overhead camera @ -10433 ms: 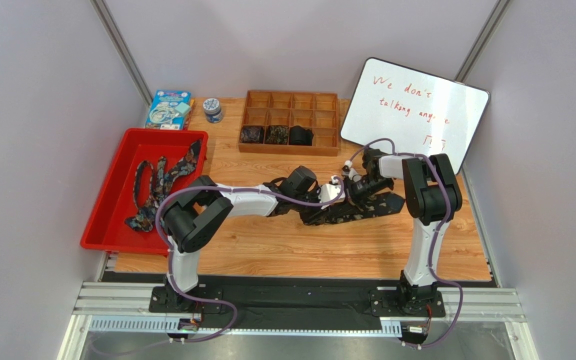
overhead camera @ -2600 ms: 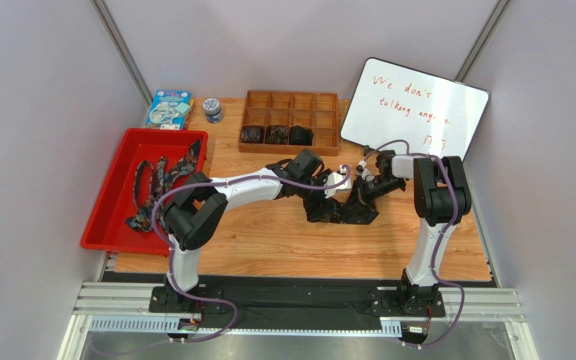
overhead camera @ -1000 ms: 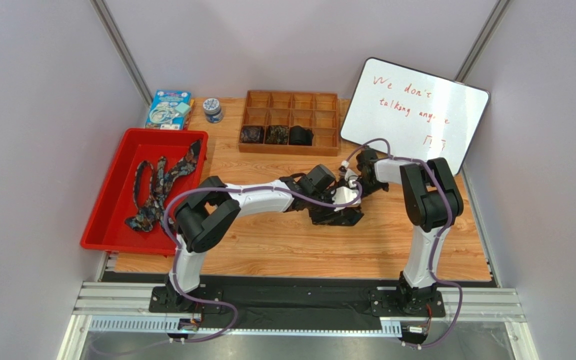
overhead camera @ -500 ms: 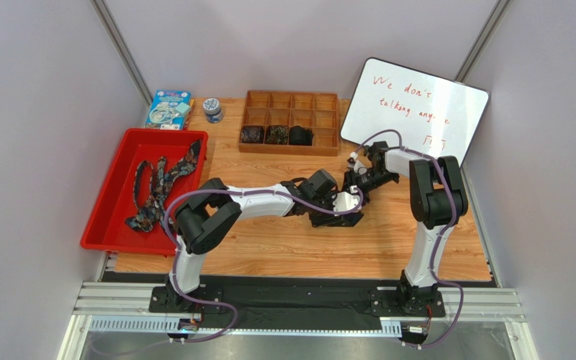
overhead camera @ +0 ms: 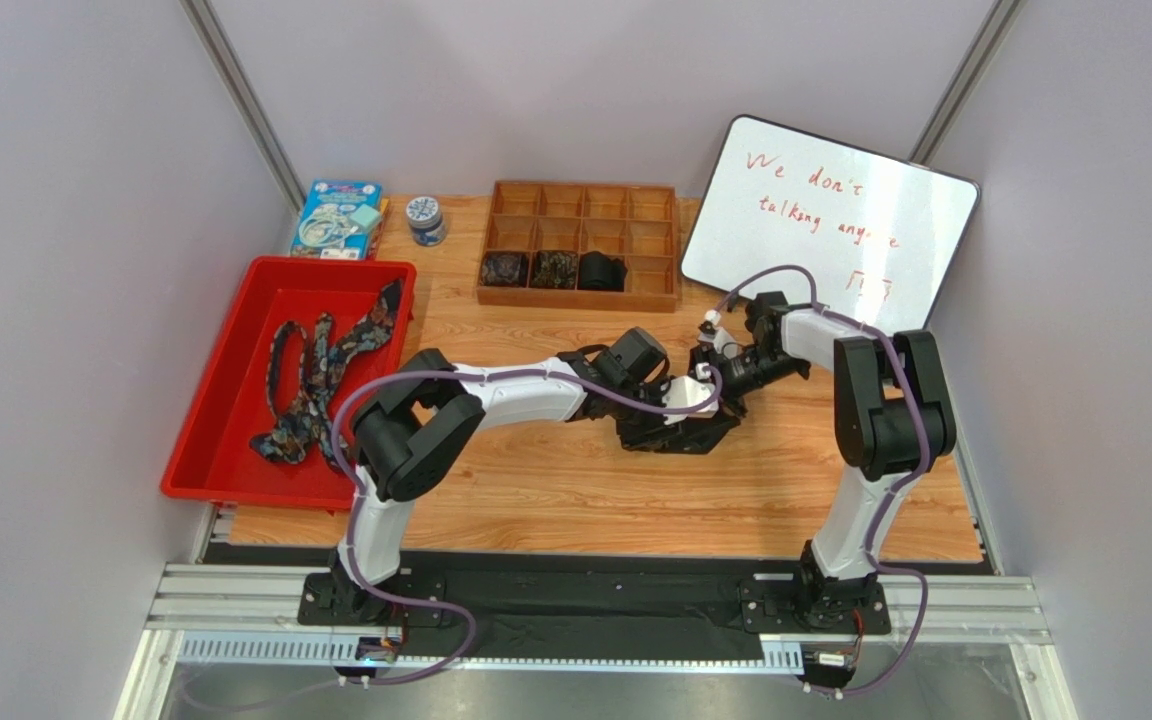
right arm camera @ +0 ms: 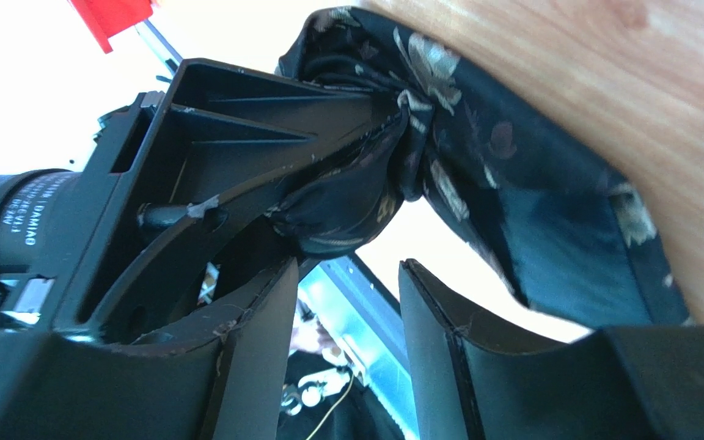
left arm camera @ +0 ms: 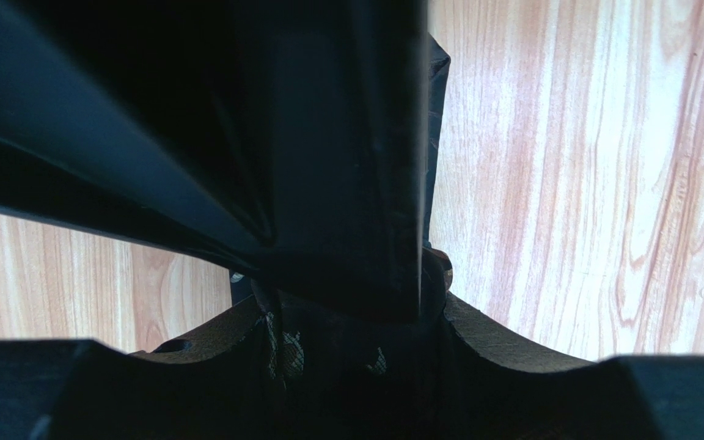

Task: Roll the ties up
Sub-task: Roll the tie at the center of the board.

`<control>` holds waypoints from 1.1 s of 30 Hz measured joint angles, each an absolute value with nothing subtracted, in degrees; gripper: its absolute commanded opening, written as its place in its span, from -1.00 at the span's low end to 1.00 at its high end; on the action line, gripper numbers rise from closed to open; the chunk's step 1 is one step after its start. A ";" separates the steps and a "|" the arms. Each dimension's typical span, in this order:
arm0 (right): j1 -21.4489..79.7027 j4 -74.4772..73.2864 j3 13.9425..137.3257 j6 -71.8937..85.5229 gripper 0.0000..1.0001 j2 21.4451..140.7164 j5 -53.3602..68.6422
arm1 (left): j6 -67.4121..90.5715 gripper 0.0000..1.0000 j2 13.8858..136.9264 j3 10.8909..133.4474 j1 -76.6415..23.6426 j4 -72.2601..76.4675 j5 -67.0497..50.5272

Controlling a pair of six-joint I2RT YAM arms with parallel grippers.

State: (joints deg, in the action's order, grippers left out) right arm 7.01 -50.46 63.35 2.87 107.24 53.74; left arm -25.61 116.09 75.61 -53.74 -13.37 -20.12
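A dark floral tie (overhead camera: pixel 695 440) lies bunched into a partly wound bundle on the wood at mid-table. My left gripper (overhead camera: pixel 675 417) is shut on it. In the left wrist view speckled fabric (left arm camera: pixel 282 353) fills the space between the jaws of the left gripper (left arm camera: pixel 351 353). My right gripper (overhead camera: pixel 720 378) stands just right of the bundle. Seen from the right wrist, the right gripper (right arm camera: pixel 346 270) is open and holds nothing, and the tie (right arm camera: pixel 475 165) hangs from the left gripper's finger (right arm camera: pixel 236 137) just beyond. Loose ties (overhead camera: pixel 319 368) lie in the red tray (overhead camera: pixel 207 450). Three rolled ties (overhead camera: pixel 552 270) sit in the wooden organiser (overhead camera: pixel 582 203).
A whiteboard (overhead camera: pixel 838 210) leans at the back right, close behind the right arm. A blue box (overhead camera: pixel 337 218) and a small jar (overhead camera: pixel 425 221) stand at the back left. The red tray runs along the table's left edge.
My right gripper has opened, let go of the tie and drawn back slightly to the right. The left gripper keeps its hold on the bundle, nearly still.
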 measured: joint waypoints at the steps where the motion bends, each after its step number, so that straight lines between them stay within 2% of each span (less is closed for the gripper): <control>1: 7.18 -49.21 62.67 3.40 0.01 106.98 53.80 | -25.76 -0.34 116.20 75.77 -53.49 -13.54 -20.78; 5: 8.32 -42.26 60.27 6.79 -0.05 106.78 54.15 | -26.13 -0.33 116.66 76.58 -52.86 -14.50 -22.70; 7: 8.86 -40.03 59.77 8.29 -0.19 106.76 54.28 | -26.44 -0.33 116.77 76.79 -52.60 -14.87 -23.29; 8: 9.02 -38.98 59.55 8.97 -0.34 106.76 54.43 | -26.59 -0.33 116.81 76.97 -52.40 -15.20 -23.35; 9: 9.13 -37.80 59.37 9.89 -0.62 106.76 54.72 | -26.83 -0.32 116.84 77.08 -52.25 -15.44 -23.46; 12: 9.32 -35.42 58.92 11.70 -1.00 106.76 55.24 | -27.40 -0.23 116.86 77.30 -51.86 -16.03 -23.49; 13: 9.32 -35.05 58.85 11.99 -1.00 106.76 55.29 | -27.57 -0.18 116.86 77.38 -51.77 -16.27 -23.44; 14: 9.30 -34.85 58.76 12.23 -1.00 106.76 55.31 | -27.66 -0.01 116.86 77.41 -51.72 -16.38 -23.44; 19: 9.28 -34.41 58.11 12.60 -1.00 106.76 55.20 | -28.45 0.26 116.60 77.43 -50.98 -16.93 -24.27; 33: 8.08 -36.21 59.40 13.89 -1.00 110.30 50.39 | -27.22 0.36 115.92 80.31 -49.78 -23.44 -27.11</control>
